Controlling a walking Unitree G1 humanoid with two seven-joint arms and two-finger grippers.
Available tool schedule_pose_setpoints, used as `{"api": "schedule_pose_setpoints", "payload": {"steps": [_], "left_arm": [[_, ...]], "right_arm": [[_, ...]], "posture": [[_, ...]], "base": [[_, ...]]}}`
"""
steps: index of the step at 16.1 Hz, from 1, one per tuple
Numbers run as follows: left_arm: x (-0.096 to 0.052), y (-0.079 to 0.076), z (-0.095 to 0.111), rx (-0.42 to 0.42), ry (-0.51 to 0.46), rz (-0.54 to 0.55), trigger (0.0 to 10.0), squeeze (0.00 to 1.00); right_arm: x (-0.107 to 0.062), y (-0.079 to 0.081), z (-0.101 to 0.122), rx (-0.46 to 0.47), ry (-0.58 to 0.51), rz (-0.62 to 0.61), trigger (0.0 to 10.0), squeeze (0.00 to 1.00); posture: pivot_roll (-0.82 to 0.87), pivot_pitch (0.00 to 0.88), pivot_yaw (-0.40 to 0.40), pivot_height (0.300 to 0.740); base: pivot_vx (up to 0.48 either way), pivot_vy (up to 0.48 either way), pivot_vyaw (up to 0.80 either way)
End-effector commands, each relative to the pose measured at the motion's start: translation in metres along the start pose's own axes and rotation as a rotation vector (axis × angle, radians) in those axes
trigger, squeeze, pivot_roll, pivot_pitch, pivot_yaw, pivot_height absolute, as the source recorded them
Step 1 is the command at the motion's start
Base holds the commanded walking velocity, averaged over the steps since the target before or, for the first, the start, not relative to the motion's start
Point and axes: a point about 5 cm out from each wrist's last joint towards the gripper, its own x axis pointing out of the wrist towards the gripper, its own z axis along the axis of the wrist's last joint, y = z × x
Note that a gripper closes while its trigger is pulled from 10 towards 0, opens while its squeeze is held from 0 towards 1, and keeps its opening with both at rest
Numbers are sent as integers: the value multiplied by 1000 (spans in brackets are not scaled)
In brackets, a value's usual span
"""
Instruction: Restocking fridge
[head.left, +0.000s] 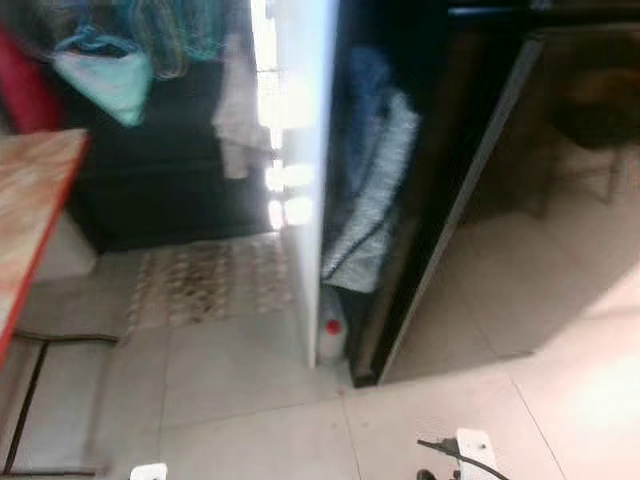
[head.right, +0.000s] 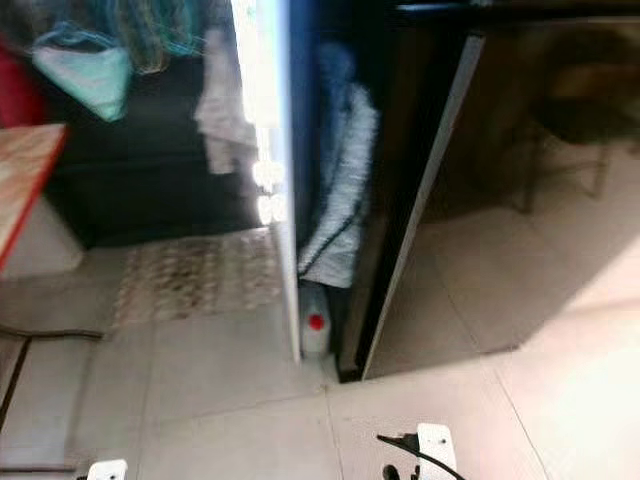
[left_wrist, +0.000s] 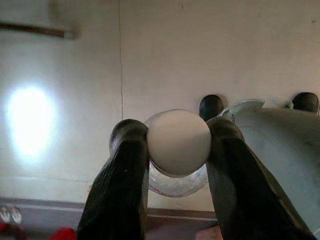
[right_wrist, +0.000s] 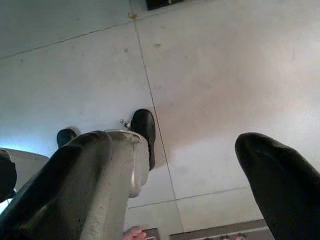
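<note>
Facing a dark fridge (head.left: 470, 180) with its door (head.left: 305, 150) edge-on, a red-capped jug (head.left: 331, 335) on the floor (head.left: 250, 400) at the door's foot. Left gripper (left_wrist: 177, 140) hanging low, fingers (left_wrist: 125, 170) clamped on a white-capped bottle (left_wrist: 178, 142), cap toward the wrist camera. Right gripper (right_wrist: 195, 165) spread wide, empty, aimed at tiles. Risks, as judged: bottle slipping from a pinch at the cap while walking; swinging arm clipping the door; foot knocking the jug in the narrow gap.
</note>
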Motion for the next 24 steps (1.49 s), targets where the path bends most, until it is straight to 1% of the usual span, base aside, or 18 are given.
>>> {"api": "schedule_pose_setpoints", "payload": {"steps": [1,10,15,24], "left_arm": [[-1,3,-4,3,12,9,10000,0],[0,4,0,33,3,-10,10000,0],[1,3,5,37,-7,-13,10000,0],[1,3,4,33,-1,-9,10000,0]], "right_arm": [[0,0,-2,-4,12,-1,10000,0],[0,1,-4,-2,16,-4,10000,0],[0,2,-2,13,9,-6,10000,0],[0,1,-2,12,10,-6,10000,0]], "posture": [[149,72,5,740],[133,43,18,740],[134,58,23,740],[137,70,18,740]], "base": [[0,0,-681],[0,0,-685],[0,0,-684],[0,0,-686]]}}
